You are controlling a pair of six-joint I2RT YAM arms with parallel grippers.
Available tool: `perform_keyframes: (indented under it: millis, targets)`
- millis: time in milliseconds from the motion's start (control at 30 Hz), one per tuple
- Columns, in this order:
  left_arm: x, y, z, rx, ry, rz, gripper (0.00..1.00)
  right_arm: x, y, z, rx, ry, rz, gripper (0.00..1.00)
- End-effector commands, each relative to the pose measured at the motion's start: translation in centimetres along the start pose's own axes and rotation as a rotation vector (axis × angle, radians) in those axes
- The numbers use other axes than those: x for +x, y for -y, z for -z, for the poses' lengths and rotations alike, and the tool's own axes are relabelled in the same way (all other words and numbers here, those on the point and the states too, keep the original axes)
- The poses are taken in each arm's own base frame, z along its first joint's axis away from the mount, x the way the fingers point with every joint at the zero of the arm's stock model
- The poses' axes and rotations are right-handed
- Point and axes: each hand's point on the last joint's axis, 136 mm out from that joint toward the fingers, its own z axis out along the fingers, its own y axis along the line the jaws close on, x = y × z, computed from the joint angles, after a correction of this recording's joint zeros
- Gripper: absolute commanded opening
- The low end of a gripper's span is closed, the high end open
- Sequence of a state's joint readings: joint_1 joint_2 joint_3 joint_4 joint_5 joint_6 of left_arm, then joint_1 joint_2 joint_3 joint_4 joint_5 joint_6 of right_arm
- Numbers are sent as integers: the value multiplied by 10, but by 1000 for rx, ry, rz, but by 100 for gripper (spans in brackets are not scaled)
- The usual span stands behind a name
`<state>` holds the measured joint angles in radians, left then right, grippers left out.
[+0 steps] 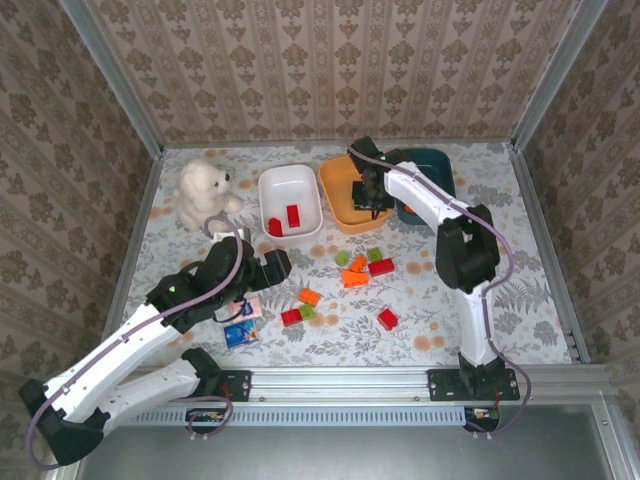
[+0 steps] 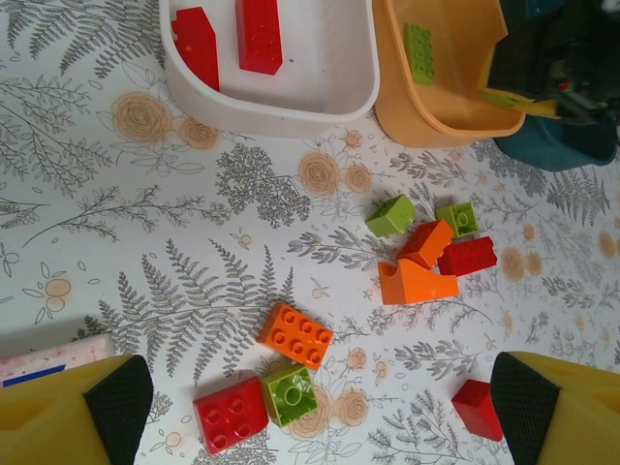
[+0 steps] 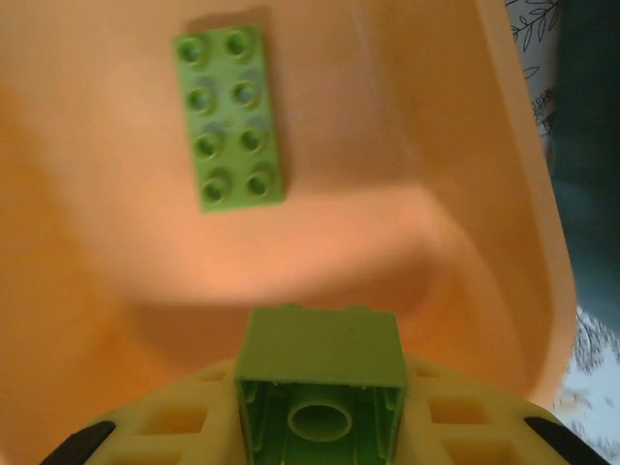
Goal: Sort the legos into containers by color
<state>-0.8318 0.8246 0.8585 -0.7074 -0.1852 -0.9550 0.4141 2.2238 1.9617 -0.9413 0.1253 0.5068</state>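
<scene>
My right gripper point(image 1: 370, 195) hangs over the orange container point(image 1: 335, 190), shut on a square green lego point(image 3: 320, 363). A flat green lego point(image 3: 230, 118) lies on the floor of that container point(image 3: 465, 242). The white container point(image 1: 268, 190) holds two red legos point(image 2: 259, 34). The teal container point(image 1: 440, 165) sits behind my right arm. My left gripper point(image 2: 320, 407) is open above the table. An orange lego point(image 2: 295, 336), a green lego point(image 2: 291, 392) and a red lego point(image 2: 231, 415) lie on the table beyond its fingers. More legos point(image 1: 360, 265) cluster mid-table, and one red lego point(image 1: 387, 319) lies apart.
A white plush bear point(image 1: 205, 190) sits at the back left, next to the white container. Flat printed squares point(image 1: 240, 325) lie under my left arm. Metal frame posts and papered walls close in the table on three sides.
</scene>
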Motion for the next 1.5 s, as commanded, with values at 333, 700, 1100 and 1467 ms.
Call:
perform_keyframes:
  millis: [333, 700, 1100, 1467]
  targets:
    - [8, -13, 3, -64, -37, 19, 93, -9, -1, -28, 24, -75, -21, 59]
    - [79, -33, -26, -124, -332, -73, 84, -48, -59, 137, -332, 362, 58, 68]
    - [121, -23, -59, -117, -640, -825, 80, 113, -8, 178, -572, 357, 111, 72]
    - [139, -32, -98, -187, -809, -948, 81, 161, 30, 201, -574, 332, 43, 73]
